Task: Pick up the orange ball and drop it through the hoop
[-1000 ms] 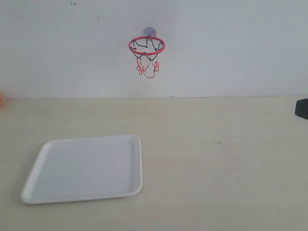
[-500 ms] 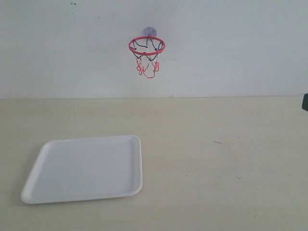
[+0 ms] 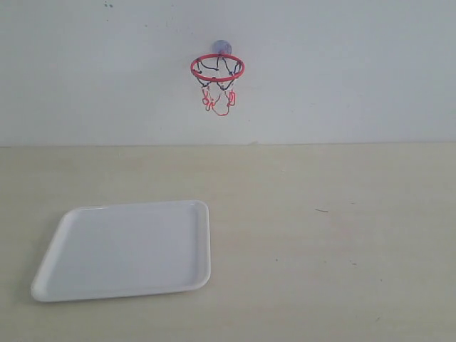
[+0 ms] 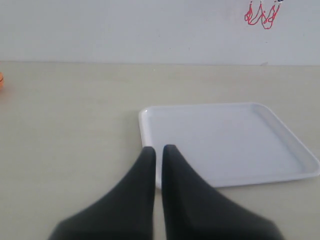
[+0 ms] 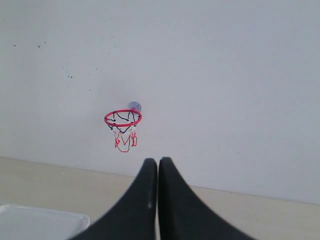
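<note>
The hoop (image 3: 217,68), a red ring with black-and-red net on a clear suction cup, hangs on the white wall; the right wrist view shows the hoop (image 5: 123,118) too, and the left wrist view catches only the net's red strings (image 4: 261,15). A sliver of the orange ball (image 4: 1,80) lies on the table at the edge of the left wrist view, far from both grippers; the exterior view does not show it. My left gripper (image 4: 158,148) is shut and empty, well above the table, short of the tray. My right gripper (image 5: 158,160) is shut and empty. Neither gripper appears in the exterior view.
A white rectangular tray (image 3: 128,246) lies empty on the pale table (image 3: 320,235), on the left side below the hoop; the tray (image 4: 225,142) fills much of the left wrist view, and its corner (image 5: 45,220) shows in the right wrist view.
A dark piece of the right arm at the right edge of the exterior view has drawn out of sight. The orange speck at its left edge is gone too.
</note>
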### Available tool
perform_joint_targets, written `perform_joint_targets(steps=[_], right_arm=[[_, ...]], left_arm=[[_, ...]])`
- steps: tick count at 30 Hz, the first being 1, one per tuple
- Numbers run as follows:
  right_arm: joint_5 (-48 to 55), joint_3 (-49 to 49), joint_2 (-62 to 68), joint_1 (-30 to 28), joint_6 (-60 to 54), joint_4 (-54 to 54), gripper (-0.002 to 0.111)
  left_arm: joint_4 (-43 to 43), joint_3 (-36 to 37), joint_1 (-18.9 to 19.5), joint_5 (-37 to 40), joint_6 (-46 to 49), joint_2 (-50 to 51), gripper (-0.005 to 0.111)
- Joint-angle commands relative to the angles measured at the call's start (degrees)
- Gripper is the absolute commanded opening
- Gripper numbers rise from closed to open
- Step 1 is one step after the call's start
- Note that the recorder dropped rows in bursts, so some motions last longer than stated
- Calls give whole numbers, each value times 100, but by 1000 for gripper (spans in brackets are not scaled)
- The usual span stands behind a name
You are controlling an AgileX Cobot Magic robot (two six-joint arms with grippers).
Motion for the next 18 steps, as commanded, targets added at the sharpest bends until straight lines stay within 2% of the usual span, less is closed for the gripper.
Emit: perform_joint_targets(steps=[1,10,18], right_arm=[[73,17,-77,-8,380,-233,0],[311,17,-77,-8,3608,-3597,0],[235,43,-77,-8,4217,-4697,0]], left_arm=[[-62,21,10,-12,18,-22,4],[-62,21,10,-12,18,-22,4],[-62,21,10,-12,18,-22,4]])
